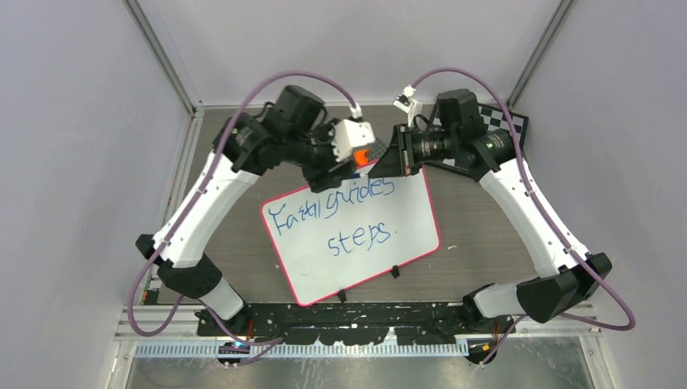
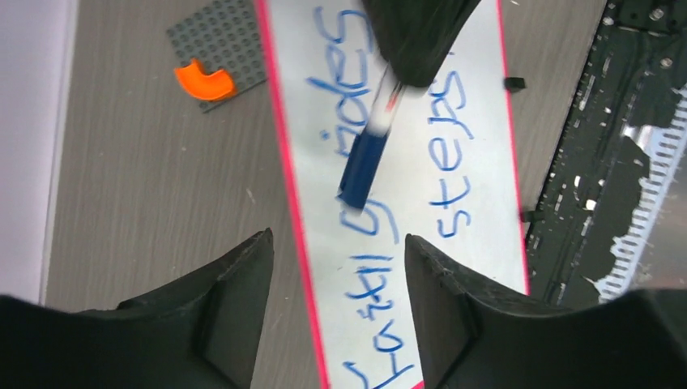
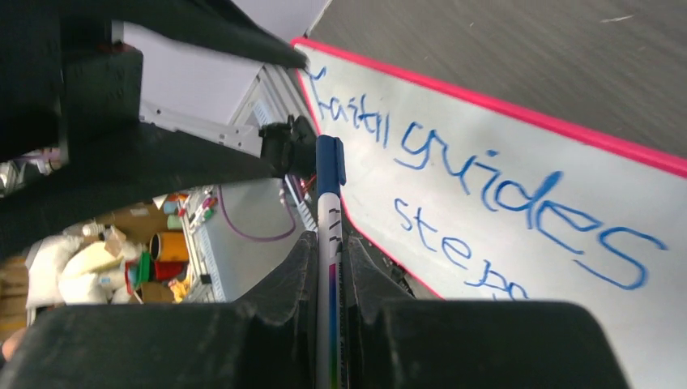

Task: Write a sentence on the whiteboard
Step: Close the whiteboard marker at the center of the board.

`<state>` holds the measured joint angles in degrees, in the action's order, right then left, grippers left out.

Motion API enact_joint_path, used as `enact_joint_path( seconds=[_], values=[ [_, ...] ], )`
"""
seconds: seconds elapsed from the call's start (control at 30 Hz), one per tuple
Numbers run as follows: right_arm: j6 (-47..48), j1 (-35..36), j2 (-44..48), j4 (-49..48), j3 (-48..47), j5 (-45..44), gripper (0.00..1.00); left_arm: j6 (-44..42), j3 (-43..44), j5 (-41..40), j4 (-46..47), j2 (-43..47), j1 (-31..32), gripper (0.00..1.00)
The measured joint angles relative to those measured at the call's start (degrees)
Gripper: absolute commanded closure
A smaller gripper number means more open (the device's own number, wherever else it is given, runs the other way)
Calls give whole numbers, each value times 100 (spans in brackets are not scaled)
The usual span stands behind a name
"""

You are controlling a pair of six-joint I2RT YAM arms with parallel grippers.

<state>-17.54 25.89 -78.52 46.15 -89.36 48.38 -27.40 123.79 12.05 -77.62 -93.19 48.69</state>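
The whiteboard (image 1: 356, 259) lies flat at mid-table with its red-pink rim. The sentence (image 1: 340, 212) in blue reads about "Faith guides steps." in two lines. It also shows in the left wrist view (image 2: 381, 211) and the right wrist view (image 3: 502, 194). My right gripper (image 3: 328, 243) is shut on a white marker (image 3: 327, 235) with its blue cap (image 2: 362, 166) on, held over the board's far edge. My left gripper (image 2: 339, 267) is open and empty, facing the cap's end, which lies just ahead of its jaws. The two grippers meet above the board's far edge (image 1: 364, 166).
A grey studded plate (image 2: 223, 44) with an orange curved piece (image 2: 202, 81) lies on the table just beyond the board's far edge. A checkered board (image 1: 509, 123) sits at the far right, partly under the right arm. Small black clips (image 1: 394, 271) lie at the board's near edge.
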Motion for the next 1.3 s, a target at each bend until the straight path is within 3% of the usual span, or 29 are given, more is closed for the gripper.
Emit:
enact_joint_path(
  seconds=[0.17,0.4,0.57,0.73,1.0,1.13,1.3],
  values=[
    [-90,-372,7,-219,-2,114,100,170,-693,728,431,671,-1016,18],
    [-439,-393,7,-678,0,730,100,343,-1064,1958,597,1014,-1410,19],
    [-660,-334,28,-920,2,1056,100,501,-1698,2542,907,1069,-1508,25],
    [-684,-144,28,-968,2,1174,100,734,-1823,2951,1110,1045,-1508,40],
    [-658,66,28,-944,2,1196,100,944,-1880,3501,1296,1038,-1508,88],
    [-634,96,28,-870,2,1235,100,949,-1921,3703,1309,1023,-1508,100],
    [-608,138,28,-857,2,1226,100,1165,-1969,3866,1311,1016,-1541,100]
  ],
)
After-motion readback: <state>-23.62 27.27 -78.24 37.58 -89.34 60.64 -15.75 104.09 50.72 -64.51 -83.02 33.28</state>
